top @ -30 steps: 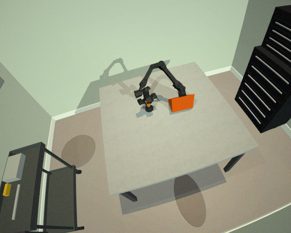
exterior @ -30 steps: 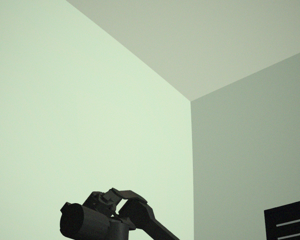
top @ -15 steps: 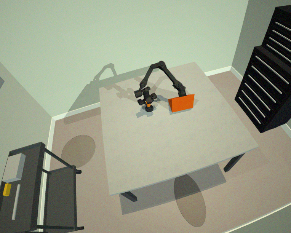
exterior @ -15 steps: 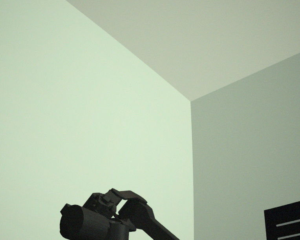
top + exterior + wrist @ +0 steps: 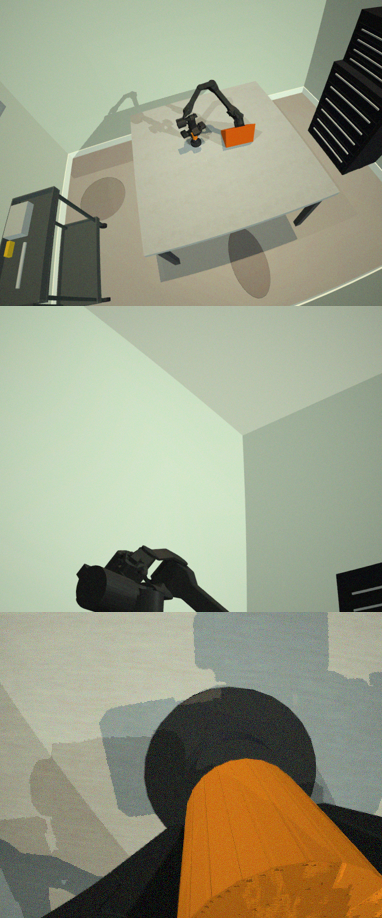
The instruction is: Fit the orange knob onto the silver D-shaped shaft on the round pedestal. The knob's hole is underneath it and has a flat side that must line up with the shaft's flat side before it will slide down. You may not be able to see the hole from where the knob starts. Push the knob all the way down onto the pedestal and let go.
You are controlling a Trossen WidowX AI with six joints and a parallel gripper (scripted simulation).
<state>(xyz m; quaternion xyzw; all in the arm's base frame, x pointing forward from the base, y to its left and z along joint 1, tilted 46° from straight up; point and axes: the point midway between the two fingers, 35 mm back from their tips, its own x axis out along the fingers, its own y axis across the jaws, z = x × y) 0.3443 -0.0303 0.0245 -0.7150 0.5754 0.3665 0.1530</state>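
The orange knob [image 5: 194, 137] [image 5: 240, 822] is held between the dark fingers of my gripper [image 5: 193, 135] [image 5: 249, 829], which is shut on it. The dark round pedestal [image 5: 196, 144] [image 5: 230, 717] stands on the table under the knob. In the wrist view the knob's lower end covers the near part of the pedestal. The silver shaft and the knob's hole are hidden, and I cannot tell whether the knob touches the pedestal. The exterior view shows only parts of the dark arm, with neither knob nor pedestal.
An orange block [image 5: 239, 135] stands on the pale table [image 5: 229, 191], to the right of the pedestal and in front of the arm's base. A dark cart [image 5: 81, 255] is at the lower left and black drawer cabinets [image 5: 347, 117] are at the right, both off the table.
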